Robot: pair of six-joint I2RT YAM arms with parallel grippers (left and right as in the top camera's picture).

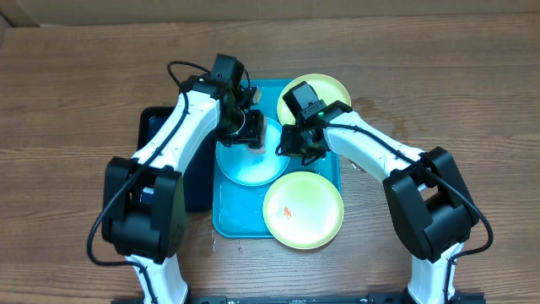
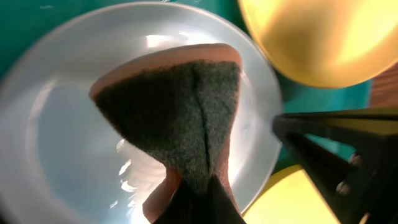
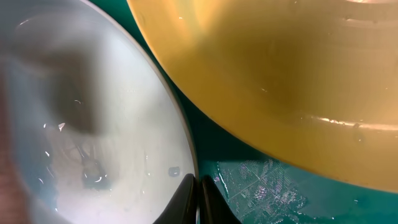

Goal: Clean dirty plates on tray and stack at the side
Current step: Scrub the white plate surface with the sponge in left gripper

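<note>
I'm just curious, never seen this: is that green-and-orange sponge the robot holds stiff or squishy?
Probably squishy: the sponge is creased down its middle where the left gripper pinches it. Likely light too. The light blue plate beneath glistens, so it may be wet and slippery.

Robot arms crowd far half of bright turquoise rectangular plastic tray. Pale lime-green round plastic plate fills near right corner; near left free.

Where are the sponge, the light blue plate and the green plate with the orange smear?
sponge (image 2: 177, 112), left wrist view, dark scouring face.
light blue plate (image 1: 245, 169), overhead view, bare lower centre.
smeared green plate (image 1: 305, 209), overhead view, its middle.
</note>
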